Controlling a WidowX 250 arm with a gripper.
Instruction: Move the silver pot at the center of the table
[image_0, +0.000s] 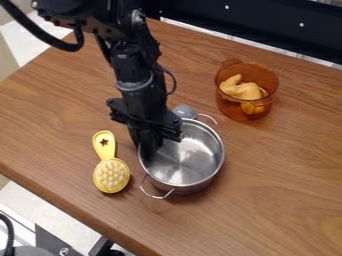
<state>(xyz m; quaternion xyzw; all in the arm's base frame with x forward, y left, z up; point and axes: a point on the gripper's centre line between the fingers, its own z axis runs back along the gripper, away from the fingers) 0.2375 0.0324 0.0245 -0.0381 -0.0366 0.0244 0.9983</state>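
Silver pot (192, 156): gripper (150, 150) at rim, can't tell if clenched; prob. grasp step. You chk hold, then shift to ctr.

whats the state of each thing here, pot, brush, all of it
silver pot: upright, lidless
gripper: down at the silver pot's rim
yellow brush: lying flat, knobbly side up
amber pot: upright, lidless, holding something yellow
grey round thing: partly hidden behind the silver pot

Single high view — slanting down across the tabletop, fairly close. Single high view — slanting down across the tabletop (280, 170), fairly close.
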